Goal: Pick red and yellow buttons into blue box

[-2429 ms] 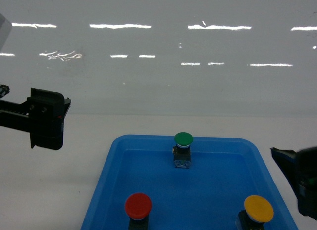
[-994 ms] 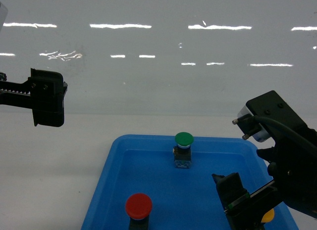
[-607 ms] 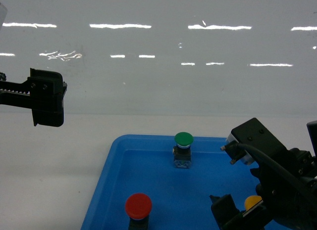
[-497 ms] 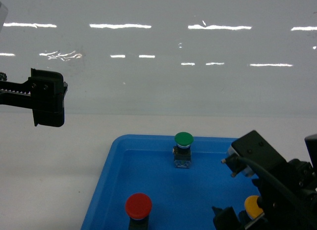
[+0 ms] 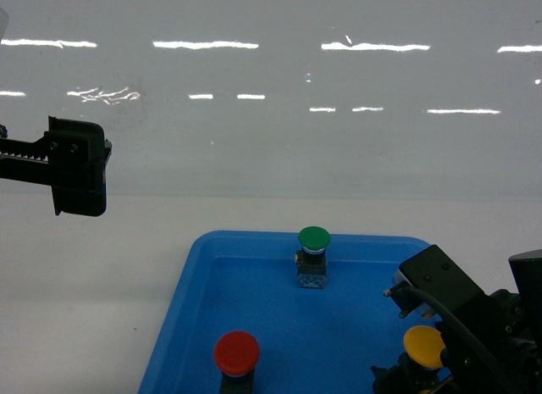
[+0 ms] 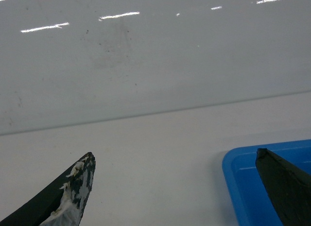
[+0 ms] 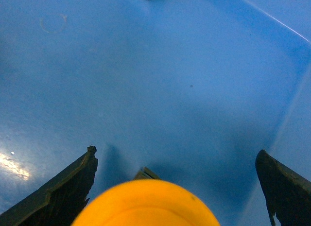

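a: where's your right gripper (image 7: 177,187) now, and why there?

b: low inside the shallow blue tray (image 5: 182,309), jaws spread wide. the yellow button (image 5: 423,345) sits between them, a finger showing either side of its cap in the wrist view, one touching it. i put it there so that closing should catch the button under the cap. nothing gripped.

a: and the left?

b: left gripper (image 6: 177,187) hangs over the white table (image 6: 146,138), off the tray's left rim, well apart from everything. fingers parted, empty. i judge it's parked out of the way while the right side works.

a: describe the buttons.

b: yellow one: round orange-yellow mushroom cap, smooth, domed. its base is mostly hidden by my arm in the head view. it stands at the tray's near right. red button (image 5: 235,354): round red cap on a dark base, near left of the tray, upright, untouched. a green button (image 5: 313,239) stands toward the far edge; not mine to take.

a: the blue box?

b: not in any view. only the tray shows. both buttons remain in the tray, so nothing is delivered yet.
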